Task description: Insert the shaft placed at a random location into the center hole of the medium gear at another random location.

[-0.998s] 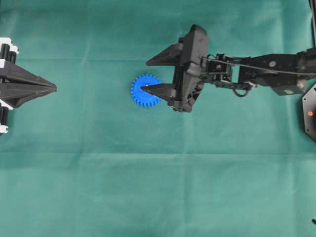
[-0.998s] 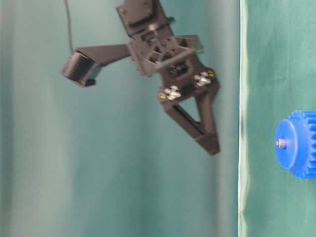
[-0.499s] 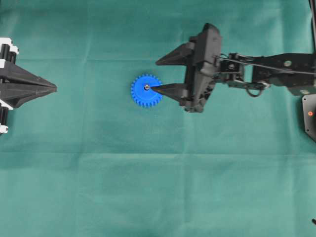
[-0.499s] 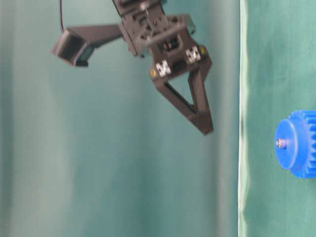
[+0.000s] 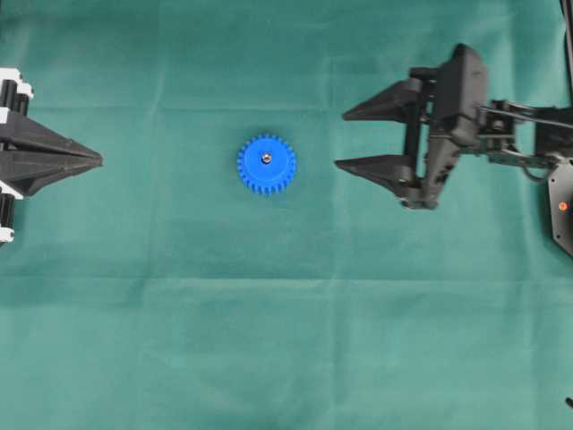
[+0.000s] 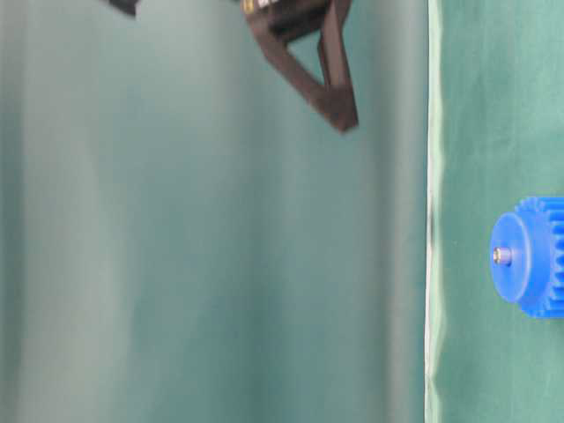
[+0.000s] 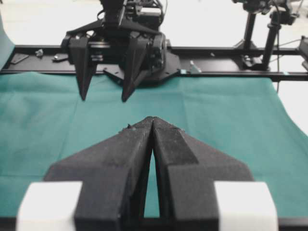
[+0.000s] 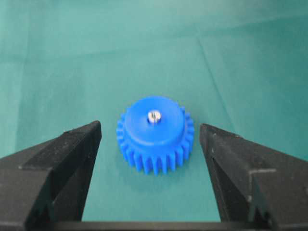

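Note:
The blue medium gear lies flat on the green cloth, also in the right wrist view and the table-level view. The silvery shaft stands in its center hole, its tip showing in the right wrist view and the table-level view. My right gripper is open and empty, well to the right of the gear and raised above the cloth; the gear lies ahead of its spread fingers. My left gripper is shut and empty at the far left edge, also in its own view.
The green cloth covers the whole table. A black frame rail runs along the cloth's far edge in the left wrist view.
My right gripper has drawn back to the right and upward, away from the gear, staying open. The shaft stays in the gear's hole. The left arm has not moved.

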{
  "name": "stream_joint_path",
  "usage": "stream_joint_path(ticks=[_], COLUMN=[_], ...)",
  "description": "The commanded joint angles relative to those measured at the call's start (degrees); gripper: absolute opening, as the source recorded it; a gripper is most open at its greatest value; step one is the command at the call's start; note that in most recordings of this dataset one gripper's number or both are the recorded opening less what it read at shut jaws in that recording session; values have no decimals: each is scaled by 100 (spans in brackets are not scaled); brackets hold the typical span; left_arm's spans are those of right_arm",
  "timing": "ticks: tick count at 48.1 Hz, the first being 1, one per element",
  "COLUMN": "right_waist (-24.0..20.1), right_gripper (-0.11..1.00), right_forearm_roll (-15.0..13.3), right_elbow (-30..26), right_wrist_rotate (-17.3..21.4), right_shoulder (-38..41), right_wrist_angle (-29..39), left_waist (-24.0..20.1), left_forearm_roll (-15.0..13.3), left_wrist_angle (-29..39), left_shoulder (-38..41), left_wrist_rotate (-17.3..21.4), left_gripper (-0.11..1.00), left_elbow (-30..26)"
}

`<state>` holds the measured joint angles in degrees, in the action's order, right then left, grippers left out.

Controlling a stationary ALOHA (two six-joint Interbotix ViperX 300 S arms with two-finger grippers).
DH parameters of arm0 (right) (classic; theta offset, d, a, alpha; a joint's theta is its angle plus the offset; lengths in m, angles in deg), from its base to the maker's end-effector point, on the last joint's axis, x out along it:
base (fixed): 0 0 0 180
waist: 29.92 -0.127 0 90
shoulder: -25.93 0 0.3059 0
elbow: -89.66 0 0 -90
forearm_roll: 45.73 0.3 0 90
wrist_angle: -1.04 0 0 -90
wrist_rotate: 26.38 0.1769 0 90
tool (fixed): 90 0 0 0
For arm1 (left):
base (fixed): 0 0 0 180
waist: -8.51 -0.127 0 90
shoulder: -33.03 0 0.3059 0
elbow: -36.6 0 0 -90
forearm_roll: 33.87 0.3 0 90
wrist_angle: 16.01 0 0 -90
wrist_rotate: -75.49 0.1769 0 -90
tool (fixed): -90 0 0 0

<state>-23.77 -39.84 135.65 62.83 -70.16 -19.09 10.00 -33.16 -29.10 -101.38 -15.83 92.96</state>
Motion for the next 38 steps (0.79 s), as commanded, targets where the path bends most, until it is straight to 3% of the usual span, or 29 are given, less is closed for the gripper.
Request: stream_joint_path(ticks=[1, 15, 38], right_waist=[35, 53, 53], right_gripper=[83, 83, 82], right_forearm_roll=[9, 9, 9], right_elbow=[132, 483, 483], right_wrist_rotate=[9, 0, 0], right_shoulder=[-369, -932, -905], right_wrist_angle=[-88, -62, -88], left_waist=[0, 0, 0], left_forearm_roll=[9, 18, 18], left_wrist_angle=[-26, -35, -44], left_shoulder=[18, 18, 18], left_wrist_rotate=[0, 0, 0], left_gripper=[0, 0, 0], left_elbow=[-141, -141, -132])
